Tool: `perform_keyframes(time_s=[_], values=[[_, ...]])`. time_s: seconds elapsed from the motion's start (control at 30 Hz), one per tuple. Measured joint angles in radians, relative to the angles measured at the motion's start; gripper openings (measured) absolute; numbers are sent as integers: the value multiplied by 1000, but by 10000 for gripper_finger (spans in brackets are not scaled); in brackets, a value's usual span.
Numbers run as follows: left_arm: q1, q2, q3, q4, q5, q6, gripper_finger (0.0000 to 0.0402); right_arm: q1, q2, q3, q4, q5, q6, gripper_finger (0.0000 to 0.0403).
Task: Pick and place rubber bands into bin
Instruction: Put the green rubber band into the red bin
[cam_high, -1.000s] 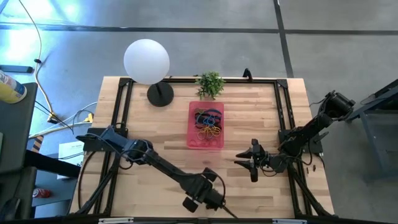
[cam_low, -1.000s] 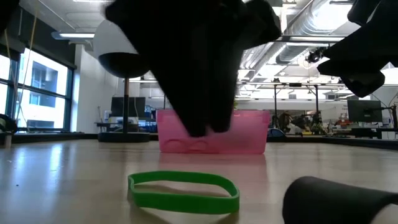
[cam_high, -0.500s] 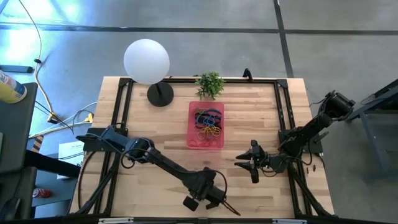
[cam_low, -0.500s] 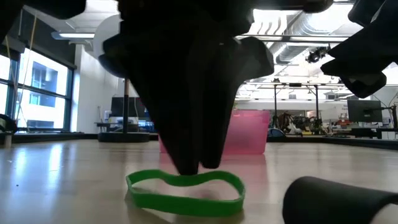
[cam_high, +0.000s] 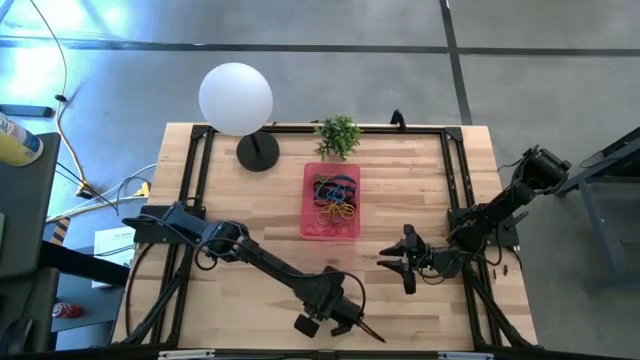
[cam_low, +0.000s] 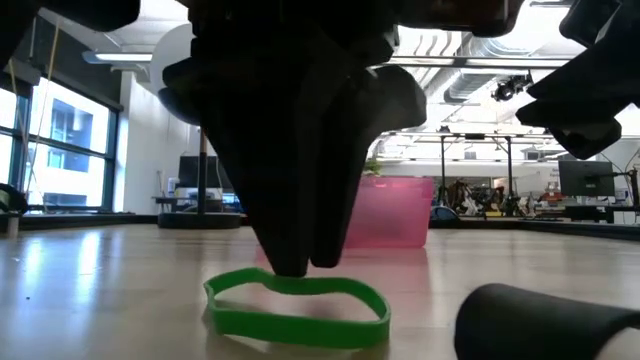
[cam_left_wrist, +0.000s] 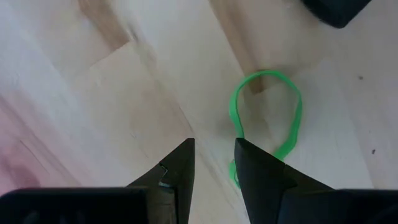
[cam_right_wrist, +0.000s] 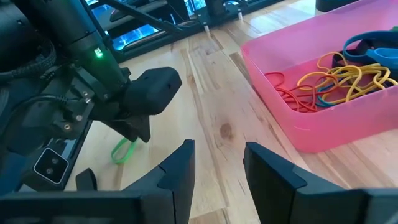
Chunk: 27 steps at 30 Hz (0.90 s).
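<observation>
Reaching down to the near edge of the table (cam_high: 230, 200), the left gripper (cam_low: 300, 262) is still coming down with its fingertips a little above the wood at a green rubber band (cam_low: 296, 310). From the left wrist view the two dark fingers (cam_left_wrist: 264, 180) are seen standing slightly apart, with a narrow strip of bare wood showing between them; one finger is over one end of the green loop, and the rest of the loop lies flat on the table beyond it. So the band isn't touched yet. A small dark block (cam_low: 545, 322) is seen just beside the band.

Over by the right side of the table the right gripper (cam_high: 403, 260) is held well apart from all that, fingers parted and nothing between them.

The bin (cam_high: 310, 228) is set at the middle of the table, just in front of the little green plant (cam_high: 338, 133), with a white globe lamp (cam_high: 236, 98) off to one side. A tangle of yellow, blue and red rubber bands (cam_right_wrist: 339, 78) is already piled inside it.
</observation>
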Motion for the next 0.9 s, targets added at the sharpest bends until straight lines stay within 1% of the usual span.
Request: perform_keyframes(time_s=[0.13,0.3,0.37,0.5,0.6,0.77,0.9], values=[[0,-3,0,-21,-28,-50,104,0,0,0,-4,0,0,129],[1,-19,1,-24,-61,-64,104,0,0,0,-8,0,0,129],[1,-23,1,-9,-57,-60,104,0,0,0,-9,0,0,129],[0,-25,1,14,-5,-33,104,0,0,0,-12,-1,0,129],[-6,-27,1,38,11,-30,104,0,0,0,-13,-1,0,129],[-7,-27,1,44,3,-19,104,0,0,0,-14,-1,0,129],[-6,-27,1,49,-28,3,104,0,0,0,-23,-1,0,129]])
